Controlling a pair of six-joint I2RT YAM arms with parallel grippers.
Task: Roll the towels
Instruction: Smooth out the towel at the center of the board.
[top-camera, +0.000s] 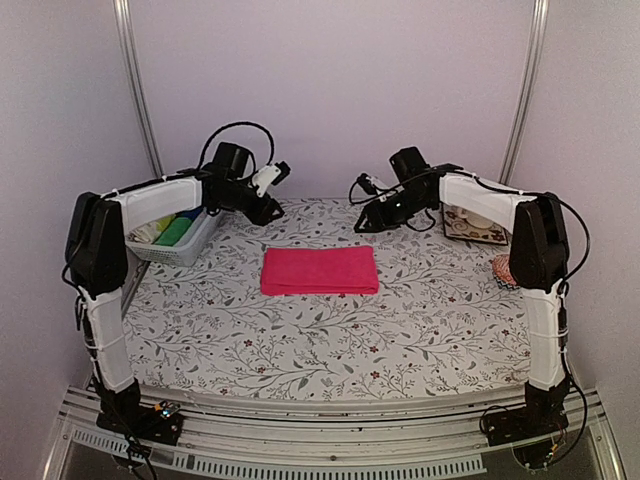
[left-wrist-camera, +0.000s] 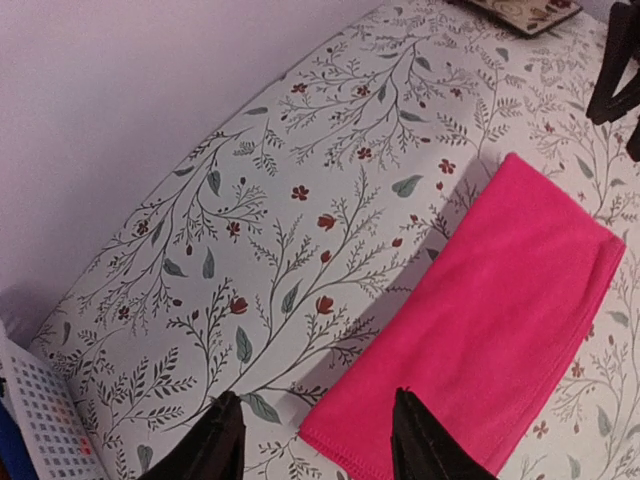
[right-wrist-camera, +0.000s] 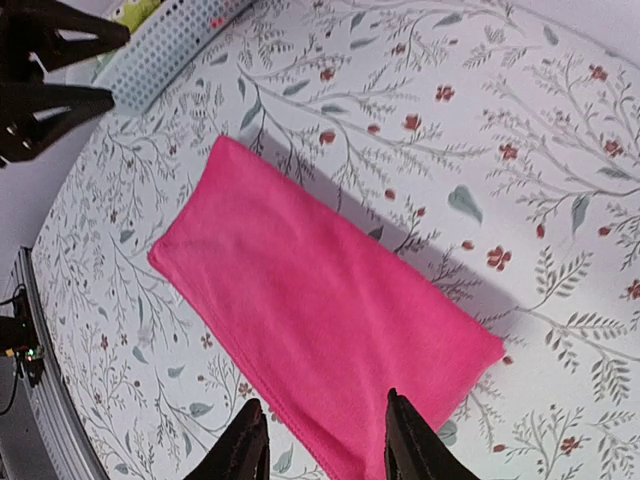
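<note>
A: Room: pale lilac walls, two metal poles (top-camera: 135, 80) up the back corners. Table (top-camera: 330, 340) covered in a white cloth printed with grey sprigs and small red flowers.

B: Containers?

A: One white mesh basket (top-camera: 197, 245) at the far left. In it a green roll (top-camera: 172, 233), a blue roll (top-camera: 190, 213) behind that, and a yellow cloth (top-camera: 150, 229); its pattern is too small to read.

B: Right side?

A: A dark patterned tray (top-camera: 475, 226) at the back, something white on it. A red-orange woven pad (top-camera: 502, 270) at the edge, half hidden by the arm.

B: Towel?

A: Pink towel (top-camera: 319, 271) lies flat mid-table, folded to a rectangle, long side across.

B: Claws?

A: Left gripper (left-wrist-camera: 316, 395): fingers spread, nothing between them, over the towel's end nearer the basket. Right gripper (right-wrist-camera: 324, 400): fingers spread, also empty, over the opposite end. Neither touches the towel.
</note>
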